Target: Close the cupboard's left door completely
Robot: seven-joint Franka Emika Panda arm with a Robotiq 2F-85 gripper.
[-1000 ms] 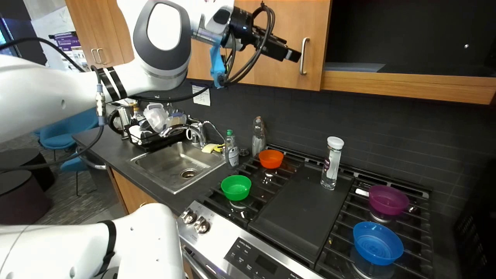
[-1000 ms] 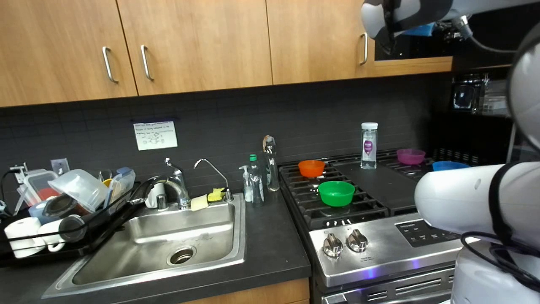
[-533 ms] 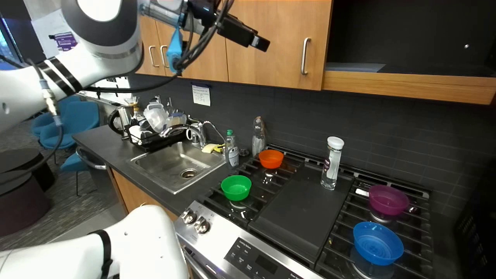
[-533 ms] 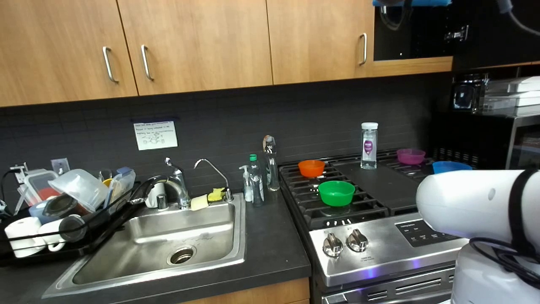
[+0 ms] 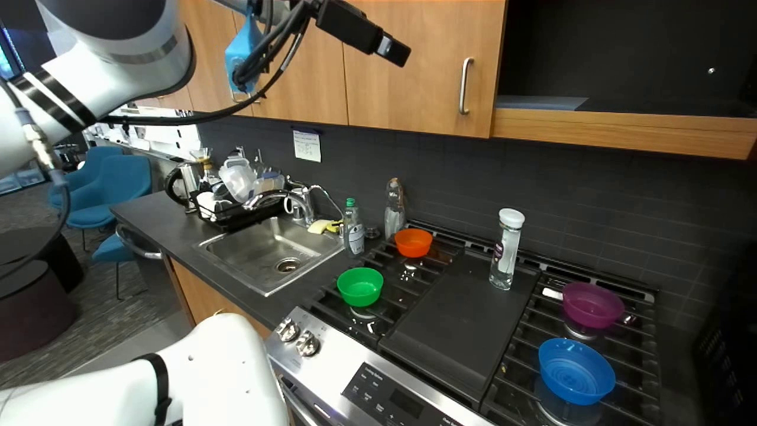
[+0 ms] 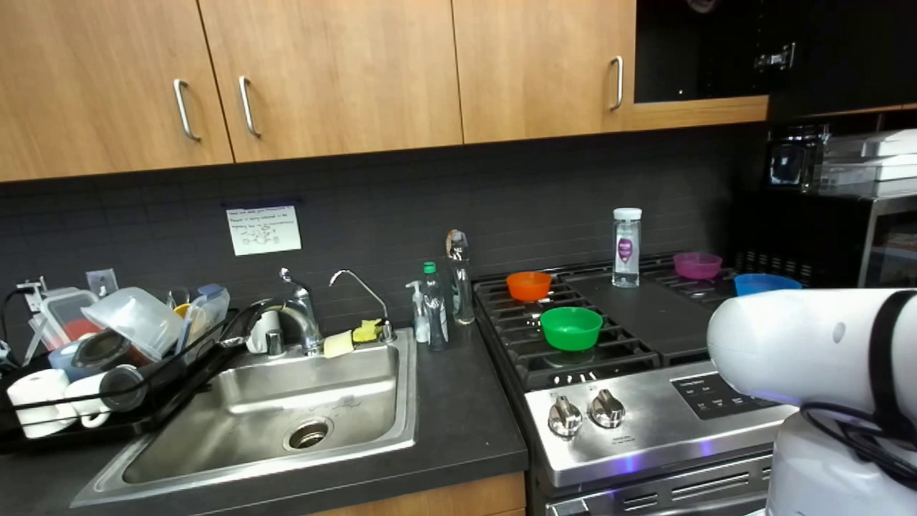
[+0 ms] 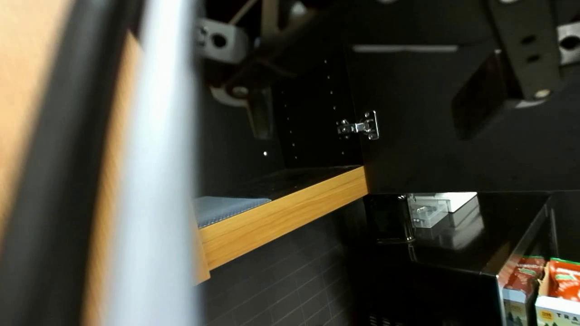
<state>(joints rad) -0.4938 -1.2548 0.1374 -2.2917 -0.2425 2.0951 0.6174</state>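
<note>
The cupboard (image 5: 621, 133) hangs above the stove; its dark interior shows on the right. Its left door (image 5: 414, 77) is a light-brown panel that looks flush with its neighbours; it also shows in an exterior view (image 6: 537, 64). Its silver bar handle shows in both exterior views (image 5: 466, 86) (image 6: 618, 83). My gripper (image 5: 393, 52) is in front of the left door, left of the handle, seemingly apart from it. In the wrist view my gripper (image 7: 367, 124) is open, its fingers wide apart with nothing between them. Blurred bars hide much of the left door there.
The cupboard's right door (image 7: 430, 149) stands open, its dark inner face showing. A grey cloth (image 7: 231, 207) lies on the shelf. Bowls and a white-capped bottle (image 5: 507, 248) stand on the stove below. A microwave-like black box (image 6: 802, 215) stands at the right.
My arm and gripper have moved up and to the left in an exterior view, away from the handle. My arm has left the top of an exterior view. The left door has not moved.
</note>
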